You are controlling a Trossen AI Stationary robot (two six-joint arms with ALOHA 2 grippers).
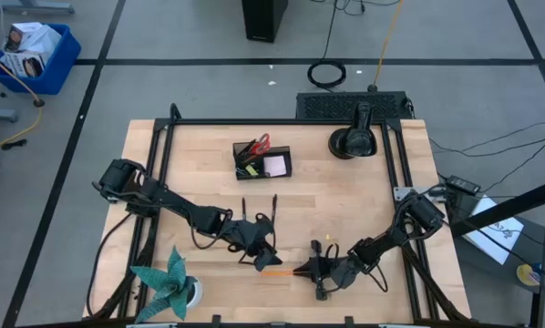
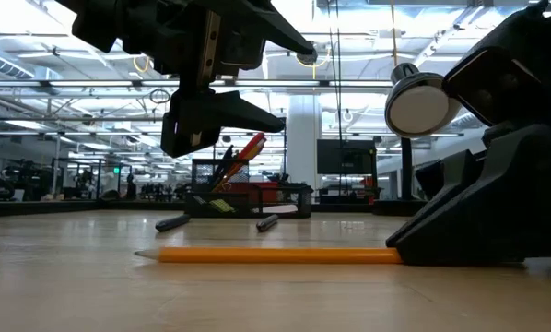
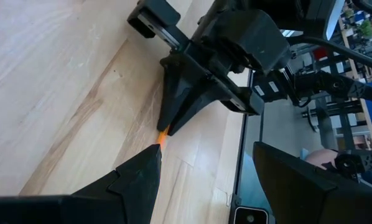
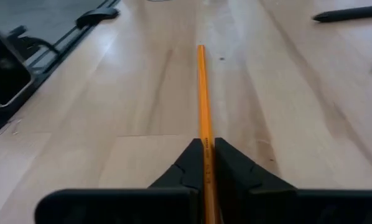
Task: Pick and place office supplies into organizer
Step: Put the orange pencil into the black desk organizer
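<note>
Right gripper (image 4: 204, 167) is clenched on the pencil (image 4: 202, 93), which lies flat near the bench's front edge. Next it needs lifting to the organizer (image 1: 262, 161) toward the back. Left gripper (image 1: 257, 239) hangs open nearby.

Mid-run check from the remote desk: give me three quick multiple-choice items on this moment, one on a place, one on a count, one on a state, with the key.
1. Where is the orange pencil?
A. flat on the table
B. in the organizer
C. under the paper plant

2. How many black pens lie loose on the table?
A. none
B. two
C. five

3. The right gripper is:
A. wide open
B. shut on the pencil
C. holding scissors

Key: 1 A, the low view shows it lying flat; 2 B, the high view shows two; 3 B, the right wrist view shows its fingers pinching the pencil.
</note>
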